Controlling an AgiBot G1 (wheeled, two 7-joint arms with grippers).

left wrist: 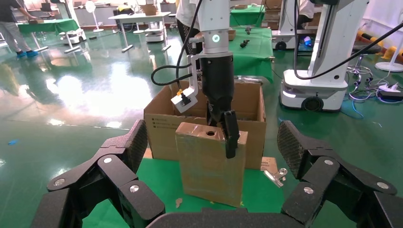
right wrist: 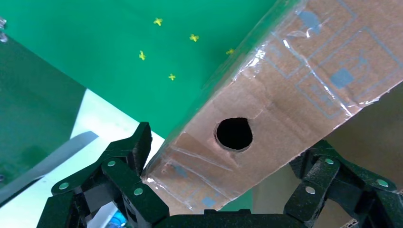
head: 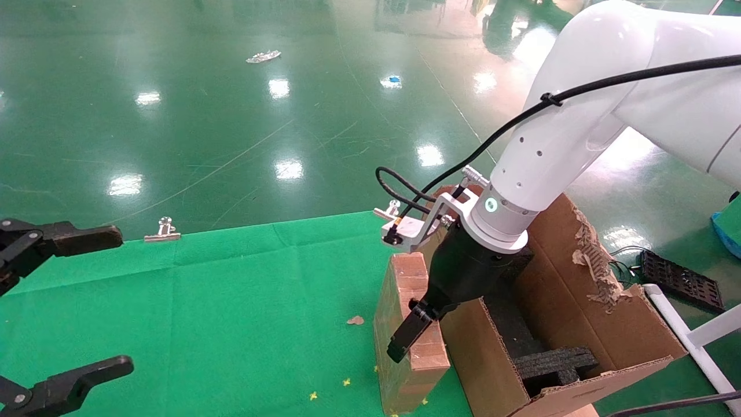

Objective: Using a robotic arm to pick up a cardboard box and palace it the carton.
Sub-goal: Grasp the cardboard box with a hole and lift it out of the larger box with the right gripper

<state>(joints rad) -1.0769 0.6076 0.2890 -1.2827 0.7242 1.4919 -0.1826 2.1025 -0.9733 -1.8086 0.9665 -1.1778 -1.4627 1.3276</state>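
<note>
A: Head view first. Where's the cardboard box [head: 408, 336]?
B: Standing upright on the green cloth [head: 231, 301], pressed against the near wall of the carton [head: 579, 301], outside it. Straddled at its top end by the open right gripper [head: 418, 330], one black finger [head: 405, 339] down the outer face, the other hidden behind the box.
A: And the robotic arm [head: 579, 127]?
B: Reaching down over the carton toward the box, green ring lit at the wrist. Black foam insert [head: 556, 365] inside the carton, torn flap [head: 596, 260] on the carton's far side.
A: Left gripper [head: 63, 307]?
B: Parked well away from the carton, over the cloth's far end, fingers spread wide, holding nothing.

A: Left wrist view?
B: Same box [left wrist: 211, 164] upright in front of the carton [left wrist: 161, 128], touching it. Round hole on the box's top face. Right gripper [left wrist: 223, 128] open over that top end, one finger [left wrist: 230, 135] down the front. Left gripper [left wrist: 209, 161] fingers wide apart in the foreground, well short of the box.

A: Right wrist view?
B: Taped box [right wrist: 285, 90] filling the space between the right gripper's [right wrist: 223, 166] fingers [right wrist: 126, 156], not yet gripped, hole facing the camera. Green cloth [right wrist: 95, 38] with small yellow crosses [right wrist: 157, 22] beyond the box.
</note>
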